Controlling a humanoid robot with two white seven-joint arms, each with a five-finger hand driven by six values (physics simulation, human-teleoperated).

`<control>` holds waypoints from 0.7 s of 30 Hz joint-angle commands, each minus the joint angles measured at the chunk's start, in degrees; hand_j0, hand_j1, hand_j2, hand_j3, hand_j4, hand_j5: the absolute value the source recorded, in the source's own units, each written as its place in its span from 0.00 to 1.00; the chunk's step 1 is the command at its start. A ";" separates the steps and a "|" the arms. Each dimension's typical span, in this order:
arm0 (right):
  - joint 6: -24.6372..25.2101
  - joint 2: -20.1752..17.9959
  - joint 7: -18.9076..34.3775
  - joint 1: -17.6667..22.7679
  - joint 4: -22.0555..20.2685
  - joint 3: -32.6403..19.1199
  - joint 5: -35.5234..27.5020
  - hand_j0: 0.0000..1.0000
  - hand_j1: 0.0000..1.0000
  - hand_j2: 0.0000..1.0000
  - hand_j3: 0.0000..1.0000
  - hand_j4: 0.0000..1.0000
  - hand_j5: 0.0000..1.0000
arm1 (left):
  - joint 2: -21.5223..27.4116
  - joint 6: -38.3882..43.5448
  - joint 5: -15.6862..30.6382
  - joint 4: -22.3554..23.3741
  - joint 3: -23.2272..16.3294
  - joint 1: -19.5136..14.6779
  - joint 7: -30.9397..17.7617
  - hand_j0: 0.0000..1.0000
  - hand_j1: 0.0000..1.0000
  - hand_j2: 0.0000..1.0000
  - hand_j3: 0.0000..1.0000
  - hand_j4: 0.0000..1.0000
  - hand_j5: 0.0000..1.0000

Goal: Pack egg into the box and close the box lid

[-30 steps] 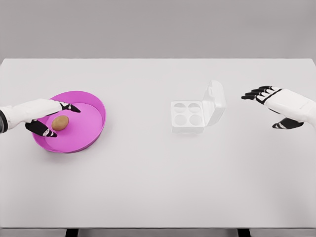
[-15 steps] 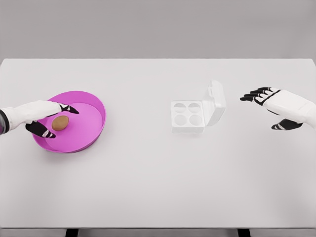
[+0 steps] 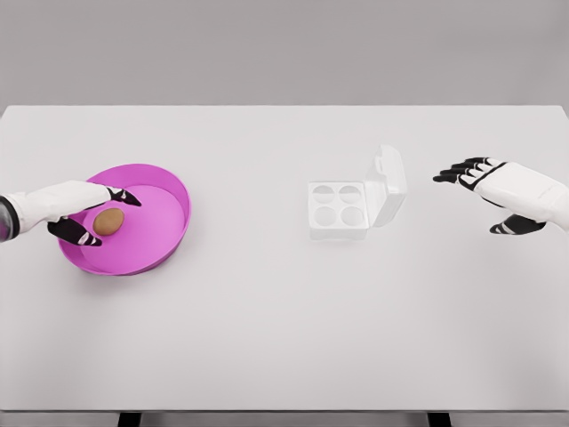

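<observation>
A brown egg point(image 3: 108, 221) lies in the left part of a pink round bowl point(image 3: 164, 233) at the table's left. My left hand point(image 3: 114, 220) reaches over the bowl's rim, with the fingers above the egg and the thumb below it. The hand brackets the egg closely but has not clearly closed on it. A white egg box point(image 3: 339, 209) with four empty cups stands right of centre, its lid point(image 3: 389, 184) tilted up on the right side. My right hand point(image 3: 469, 203) hovers open to the right of the box, apart from the lid.
The white table point(image 3: 284, 320) stretches wide between the bowl and the box. Nothing else stands on it.
My left hand has shifted slightly left, and its thumb and fingers sit a little tighter around the egg. The egg, box and right hand have barely moved.
</observation>
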 commanded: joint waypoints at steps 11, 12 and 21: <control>0.16 -0.22 -0.03 0.00 -0.02 -0.01 -0.34 1.00 1.00 1.00 1.00 1.00 1.00 | -0.23 -0.03 0.03 1.16 -0.09 -0.35 0.02 0.80 0.80 0.80 0.80 0.80 0.80; 0.16 -0.31 -0.03 0.00 -0.02 -0.01 -0.34 1.00 1.00 1.00 1.00 1.00 1.00 | -0.49 -0.03 0.03 1.25 -0.09 -0.35 0.02 0.80 0.80 0.80 0.80 0.80 0.80; 0.16 -0.31 -0.03 0.09 -0.02 -0.10 -0.34 1.00 1.00 1.00 1.00 1.00 1.00 | -0.85 -0.03 -0.14 1.51 -0.18 -0.35 0.02 0.80 0.80 0.80 0.80 0.80 0.80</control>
